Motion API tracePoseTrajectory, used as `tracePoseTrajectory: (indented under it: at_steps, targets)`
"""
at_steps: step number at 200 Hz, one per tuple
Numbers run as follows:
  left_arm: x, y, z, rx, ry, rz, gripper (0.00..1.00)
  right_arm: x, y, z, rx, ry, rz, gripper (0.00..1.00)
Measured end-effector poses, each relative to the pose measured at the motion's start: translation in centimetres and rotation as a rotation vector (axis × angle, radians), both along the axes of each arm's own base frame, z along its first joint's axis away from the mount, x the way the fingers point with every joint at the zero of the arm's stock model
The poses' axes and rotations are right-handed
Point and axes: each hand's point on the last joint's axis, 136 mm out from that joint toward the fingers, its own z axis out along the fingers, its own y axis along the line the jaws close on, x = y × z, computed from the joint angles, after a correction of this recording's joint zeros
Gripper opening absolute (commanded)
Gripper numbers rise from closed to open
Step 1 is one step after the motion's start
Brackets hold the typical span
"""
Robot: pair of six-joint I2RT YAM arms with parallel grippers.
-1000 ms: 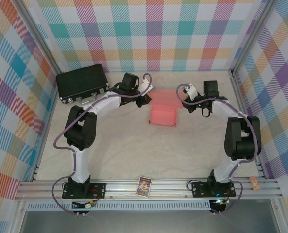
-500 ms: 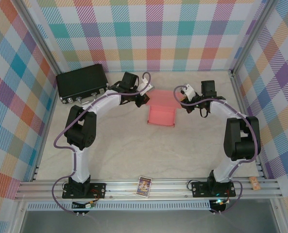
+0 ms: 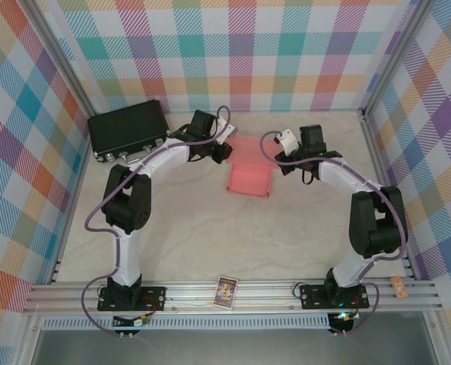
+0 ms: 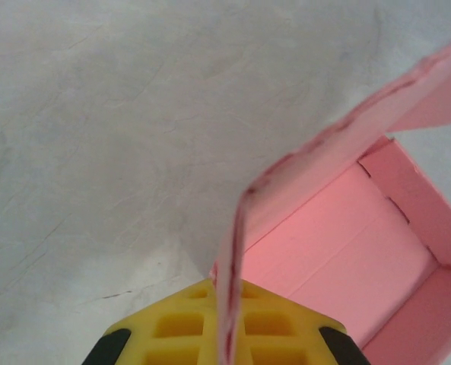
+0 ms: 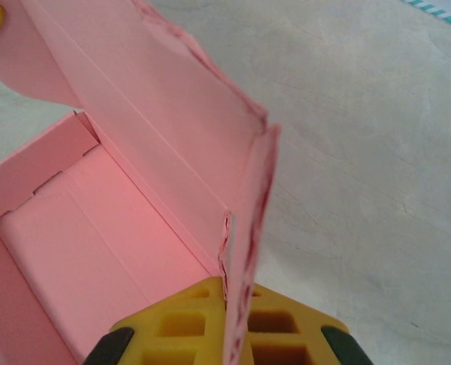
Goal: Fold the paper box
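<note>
Two grips on paper box (image 3: pixel 249 176): left end effector (image 3: pixel 225 150) clenched on box's left flap edge, right end effector (image 3: pixel 280 154) clenched on right flap edge. Box sits mid-worktop (image 3: pixel 210 228), toward far side, btwn arms, open, pink interior visible. Black case (image 3: pixel 128 129) far left, well apart from box.

Paper box (image 3: pixel 249 178): salmon-pink thin cardboard, partly folded into an open rectangular tray with its side walls raised and the pink floor showing. It lies to the right of the black case (image 3: pixel 128 128), apart from it and slightly nearer me. Its far lid flap stands lifted, pinched edge-on by my left gripper (image 4: pixel 229 334) and my right gripper (image 5: pixel 233 327).
</note>
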Motion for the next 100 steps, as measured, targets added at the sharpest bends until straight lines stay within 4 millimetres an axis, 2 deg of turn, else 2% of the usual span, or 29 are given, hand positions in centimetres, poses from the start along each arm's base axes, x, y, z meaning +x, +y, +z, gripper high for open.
tracePoseTrajectory:
  at_steps: [29, 100]
  targets:
    - [0.3, 0.1, -0.2, -0.001, 0.019, 0.057, 0.0, 0.1, 0.5, -0.1, -0.021, 0.003, -0.067, 0.0]
    - [0.6, -0.9, -0.2, -0.017, 0.037, 0.169, 0.0, 0.9, 0.1, 0.0, 0.005, 0.021, -0.318, 0.0]
